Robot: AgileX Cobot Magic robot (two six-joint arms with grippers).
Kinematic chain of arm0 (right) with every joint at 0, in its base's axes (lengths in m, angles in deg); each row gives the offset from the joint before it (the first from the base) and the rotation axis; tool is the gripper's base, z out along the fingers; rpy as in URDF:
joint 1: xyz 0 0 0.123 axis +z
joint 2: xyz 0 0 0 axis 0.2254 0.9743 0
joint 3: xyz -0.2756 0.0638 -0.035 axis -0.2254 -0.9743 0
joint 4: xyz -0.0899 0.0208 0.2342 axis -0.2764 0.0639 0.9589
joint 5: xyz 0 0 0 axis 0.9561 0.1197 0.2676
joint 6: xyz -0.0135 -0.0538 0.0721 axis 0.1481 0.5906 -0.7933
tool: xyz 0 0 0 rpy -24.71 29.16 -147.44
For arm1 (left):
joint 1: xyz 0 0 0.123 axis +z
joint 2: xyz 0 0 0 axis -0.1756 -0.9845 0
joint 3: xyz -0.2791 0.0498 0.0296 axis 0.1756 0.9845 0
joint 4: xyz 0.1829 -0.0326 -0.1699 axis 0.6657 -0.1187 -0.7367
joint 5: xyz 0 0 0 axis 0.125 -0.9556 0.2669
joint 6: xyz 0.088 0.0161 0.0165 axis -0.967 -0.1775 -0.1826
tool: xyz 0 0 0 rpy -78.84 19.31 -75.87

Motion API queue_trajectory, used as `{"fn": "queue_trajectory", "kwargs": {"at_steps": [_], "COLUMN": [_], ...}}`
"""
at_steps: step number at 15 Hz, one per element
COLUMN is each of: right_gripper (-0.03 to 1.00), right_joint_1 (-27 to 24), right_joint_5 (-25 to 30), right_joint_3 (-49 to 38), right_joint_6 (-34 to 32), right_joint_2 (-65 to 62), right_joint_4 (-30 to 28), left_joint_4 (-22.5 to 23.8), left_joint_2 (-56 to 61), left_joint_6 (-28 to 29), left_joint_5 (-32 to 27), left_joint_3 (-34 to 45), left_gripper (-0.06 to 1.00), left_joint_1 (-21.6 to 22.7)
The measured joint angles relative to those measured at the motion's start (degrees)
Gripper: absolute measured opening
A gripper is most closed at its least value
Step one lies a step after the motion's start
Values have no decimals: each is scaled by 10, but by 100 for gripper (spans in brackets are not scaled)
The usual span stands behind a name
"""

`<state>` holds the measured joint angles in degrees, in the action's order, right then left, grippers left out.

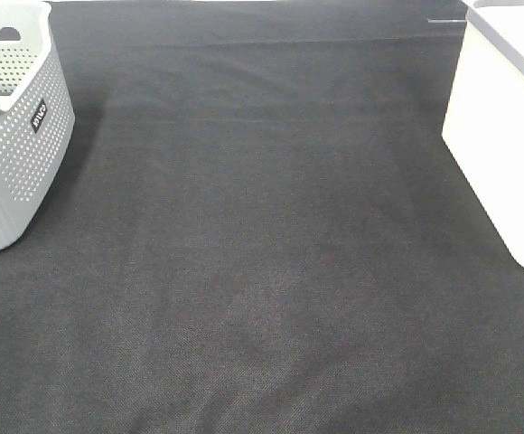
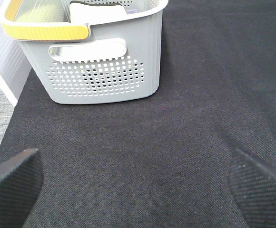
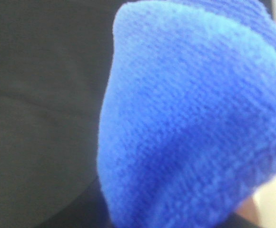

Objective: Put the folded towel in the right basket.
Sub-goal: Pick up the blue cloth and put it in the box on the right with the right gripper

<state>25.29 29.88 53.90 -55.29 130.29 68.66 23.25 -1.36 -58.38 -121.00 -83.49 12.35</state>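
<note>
**A:** How does the left pincer (image 2: pixel 138 190) stand?

**B:** Released. Its two black ribbed fingers (image 2: pixel 14 183) sit wide apart over the black woven cloth (image 2: pixel 190 118) that covers the bench, and nothing is between them.

**A:** And beyond it?

**B:** A grey perforated plastic basket (image 2: pixel 104 71) with a yellow strip (image 2: pixel 43 29) along its rim. It stands in the bench's far left corner.

**A:** The right pincer?

**B:** It is clenched. A blue terry towel (image 3: pixel 190 118) fills its wrist camera, blurred and right up against the lens, and it covers the fingers.

**A:** So where is the towel?

**B:** Up at that wrist, with the dark cloth behind it. The pale sliver at its side is possibly the white smooth-walled basket (image 1: pixel 501 136), which stands at the bench's right edge near the far corner.
</note>
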Motion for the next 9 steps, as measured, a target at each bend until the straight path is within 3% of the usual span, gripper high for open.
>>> {"fn": "queue_trajectory", "kwargs": {"at_steps": [3,5,9], "right_gripper": [20,20,20], "right_joint_1": [-137,-201,-228], "right_joint_5": [1,1,2], "right_joint_3": [-72,-121,-159], "right_joint_6": [-1,-1,-1], "right_joint_2": [-4,11,64], "right_joint_4": [40,85,97], "left_joint_4": [0,0,0], "left_joint_2": [0,0,0], "left_joint_6": [0,0,0], "left_joint_5": [0,0,0], "left_joint_3": [0,0,0], "left_gripper": [99,99,99], "left_joint_1": [0,0,0]}}
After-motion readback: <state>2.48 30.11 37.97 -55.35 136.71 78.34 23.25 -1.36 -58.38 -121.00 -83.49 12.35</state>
